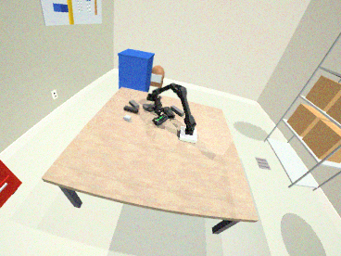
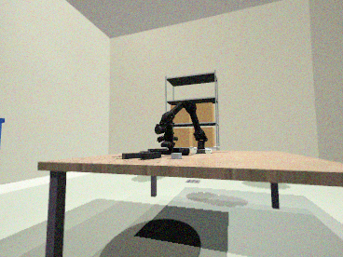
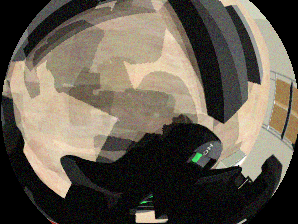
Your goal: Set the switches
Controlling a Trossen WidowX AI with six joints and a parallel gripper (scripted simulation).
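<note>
The dark grey controller unit [image 1: 159,121] is held in my gripper just above the bench, with green switch ends showing on top. In the wrist view one green rocker end [image 3: 197,157] and "ON" lettering show beside the dark fingers, and thin green marks show lower down. The six switch settings cannot be read, and the underside label is not visible. My gripper [image 1: 160,112] [image 2: 167,145] is shut on the unit, which is between the fingers. It points down, low over the bench. Dark shapes hide much of the unit in the wrist view.
Dark modules [image 1: 131,109] [image 2: 134,155] lie on the far left of the bench, another dark bar [image 1: 177,110] behind the unit. A small light grey block [image 1: 127,118] [image 2: 176,155] lies left of the unit. The arm's white base [image 1: 188,136] stands to the right.
</note>
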